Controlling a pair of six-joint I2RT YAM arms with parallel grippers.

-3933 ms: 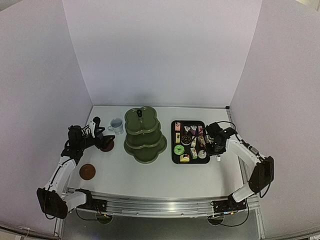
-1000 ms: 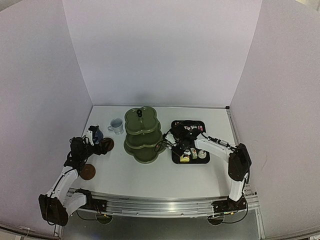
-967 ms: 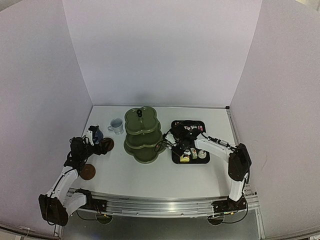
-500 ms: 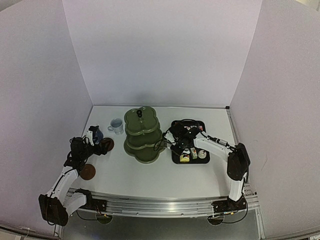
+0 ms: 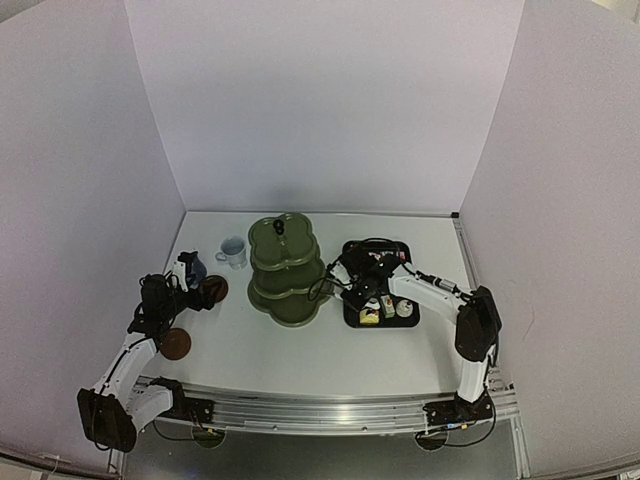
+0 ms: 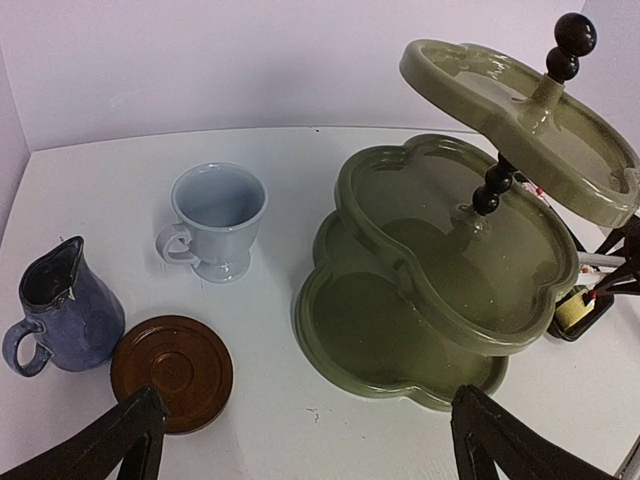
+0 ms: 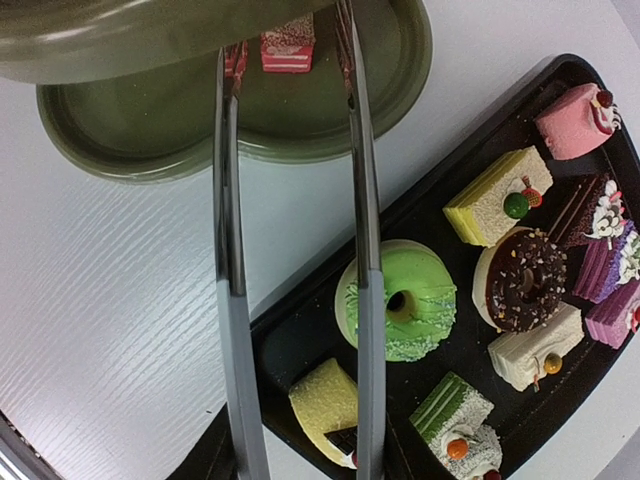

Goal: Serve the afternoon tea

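The dark green three-tier stand (image 5: 285, 270) stands mid-table and also shows in the left wrist view (image 6: 440, 260). My right gripper (image 5: 362, 285) is shut on the metal tongs (image 7: 365, 250). The tong tips are spread apart over the stand's bottom tier (image 7: 150, 120), either side of a pink striped cake (image 7: 288, 45) lying on it. Other small cakes, such as a green doughnut (image 7: 395, 300), lie on the black tray (image 7: 300, 310). My left gripper (image 6: 310, 435) is open and empty, near a brown saucer (image 6: 172, 370). The dark blue pitcher (image 6: 65, 310) and the pale mug (image 6: 215, 220) stand on the table.
A second brown saucer (image 5: 175, 343) lies near the left front of the table. The black tray (image 5: 347, 305) sits just right of the stand. White walls close in the back and both sides.
Since 3.9 s ago my right arm has swung from the tray's right side across to the stand with the tongs. My left arm has drawn back, leaving the blue pitcher beside the saucer.
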